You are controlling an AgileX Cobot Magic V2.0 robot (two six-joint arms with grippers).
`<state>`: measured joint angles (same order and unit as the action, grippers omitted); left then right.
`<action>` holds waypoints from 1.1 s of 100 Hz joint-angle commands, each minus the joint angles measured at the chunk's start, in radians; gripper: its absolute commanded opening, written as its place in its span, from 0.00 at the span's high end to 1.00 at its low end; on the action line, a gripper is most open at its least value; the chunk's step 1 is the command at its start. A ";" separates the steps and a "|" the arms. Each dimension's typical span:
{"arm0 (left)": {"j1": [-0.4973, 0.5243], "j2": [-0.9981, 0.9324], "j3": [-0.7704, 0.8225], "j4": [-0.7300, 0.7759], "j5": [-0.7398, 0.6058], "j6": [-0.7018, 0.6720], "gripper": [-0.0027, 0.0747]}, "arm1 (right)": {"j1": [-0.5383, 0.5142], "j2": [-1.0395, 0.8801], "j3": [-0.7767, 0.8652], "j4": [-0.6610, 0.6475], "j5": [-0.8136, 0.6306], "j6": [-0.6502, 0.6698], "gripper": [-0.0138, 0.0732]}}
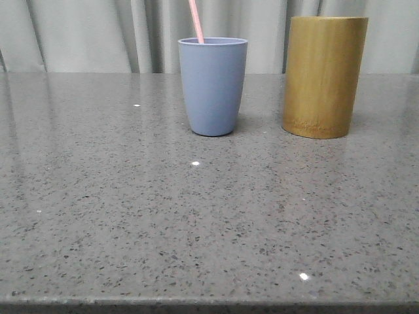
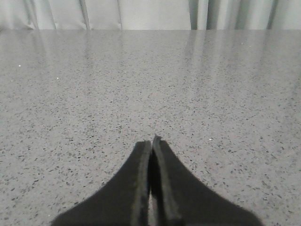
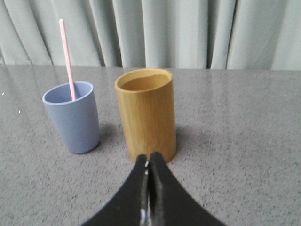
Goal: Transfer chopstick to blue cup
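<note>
The blue cup [image 1: 213,85] stands upright at the middle back of the grey table, and the right wrist view shows the blue cup [image 3: 73,117] too. One pale pink chopstick [image 1: 196,21] leans inside it and rises past the top of the front view; the chopstick [image 3: 67,56] rests against the cup's inner wall. My right gripper [image 3: 149,157] is shut and empty, a short way in front of the bamboo cylinder. My left gripper [image 2: 152,141] is shut and empty over bare table. Neither arm shows in the front view.
A taller yellow-brown bamboo cylinder [image 1: 324,77] stands to the right of the blue cup; its inside [image 3: 143,81] looks empty. The speckled grey table [image 1: 196,216] runs to its front edge. Pale curtains [image 1: 85,33] hang behind the table.
</note>
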<state>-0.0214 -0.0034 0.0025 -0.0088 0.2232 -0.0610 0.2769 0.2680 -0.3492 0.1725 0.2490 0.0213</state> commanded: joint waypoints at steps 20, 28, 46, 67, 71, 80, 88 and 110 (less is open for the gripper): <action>0.001 -0.036 0.009 -0.001 -0.071 -0.002 0.99 | -0.083 -0.051 0.114 -0.014 -0.298 -0.002 0.92; 0.001 -0.036 0.009 -0.001 -0.071 -0.002 0.99 | -0.108 -0.074 0.169 -0.055 -0.340 -0.002 0.92; 0.001 -0.036 0.009 -0.001 -0.071 -0.002 0.99 | -0.162 -0.138 0.292 -0.086 -0.353 -0.001 0.92; 0.001 -0.036 0.009 -0.001 -0.071 -0.002 0.99 | -0.237 -0.230 0.379 -0.087 -0.345 -0.001 0.92; 0.001 -0.036 0.009 -0.001 -0.071 -0.002 0.99 | -0.247 -0.250 0.378 -0.088 -0.303 -0.001 0.92; 0.001 -0.036 0.009 -0.001 -0.071 -0.002 0.99 | -0.264 -0.290 0.378 -0.088 -0.259 -0.001 0.92; 0.001 -0.036 0.009 -0.001 -0.071 -0.002 0.99 | -0.278 -0.299 0.378 -0.088 -0.249 -0.001 0.92; 0.001 -0.034 0.009 -0.001 -0.071 -0.002 0.99 | -0.280 -0.299 0.378 -0.088 -0.249 -0.001 0.92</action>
<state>-0.0214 -0.0034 0.0025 -0.0088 0.2235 -0.0610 0.0016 -0.0095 0.0274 0.0941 0.0667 0.0233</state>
